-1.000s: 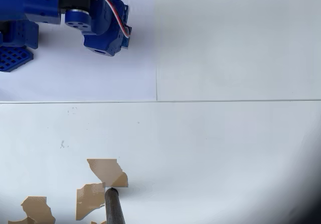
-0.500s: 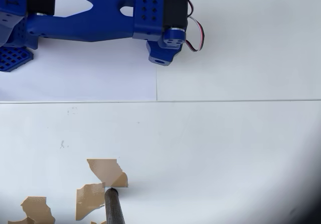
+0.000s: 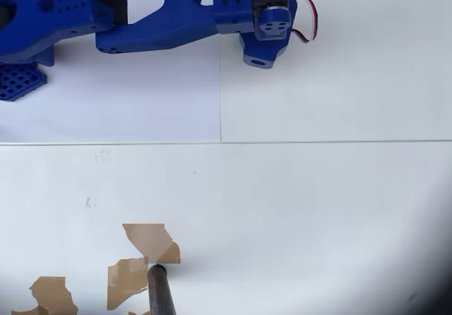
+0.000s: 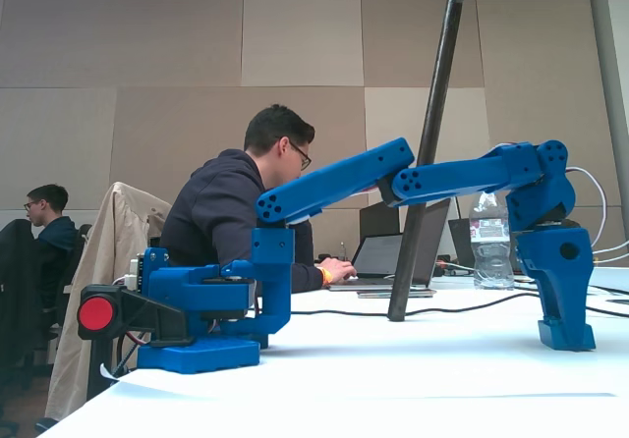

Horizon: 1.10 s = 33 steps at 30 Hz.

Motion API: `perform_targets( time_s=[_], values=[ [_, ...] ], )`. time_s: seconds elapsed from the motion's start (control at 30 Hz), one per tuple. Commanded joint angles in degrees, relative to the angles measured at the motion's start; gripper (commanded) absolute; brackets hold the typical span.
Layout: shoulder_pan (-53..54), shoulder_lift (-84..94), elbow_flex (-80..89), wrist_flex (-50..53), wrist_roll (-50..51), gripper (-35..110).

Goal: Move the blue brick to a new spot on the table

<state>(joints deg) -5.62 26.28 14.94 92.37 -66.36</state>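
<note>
Your arm (image 4: 462, 178) stretched out right, gripper (image 4: 567, 335) tip down touching table (image 3: 318, 202). Jaws open or closed, can't tell tbh.

My arm (image 3: 162, 25) is bright blue, perforated with small holes, trailing red, white and black wires (image 3: 305, 20). The table (image 3: 318, 209) is white and pale grey, with torn tan-brown patches (image 3: 150, 241).

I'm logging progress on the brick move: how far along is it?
Hard to say how far. What shows: the arm is stretched across the top of the table, and in the fixed view the gripper points down at the surface. No blue brick is visible, and I can't tell whether the gripper is holding it, so I can't say how much is left.
</note>
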Motion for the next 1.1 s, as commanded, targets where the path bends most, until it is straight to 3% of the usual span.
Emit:
perform_targets(
  time_s=[0.0,0.1,0.3,0.43,0.73,1.07],
  values=[
    [-0.8,0.3,-5.5,0.8,1.0,19],
    [-0.5,3.7,-3.3,1.6,0.5,30],
    [0.4,25.1,16.7,1.6,2.0,31],
    [-0.2,47.3,41.0,0.4,2.5,23],
    [-4.4,108.5,111.8,-12.7,-2.5,0],
    [1.8,142.3,144.8,-18.1,-12.9,0]
  ],
)
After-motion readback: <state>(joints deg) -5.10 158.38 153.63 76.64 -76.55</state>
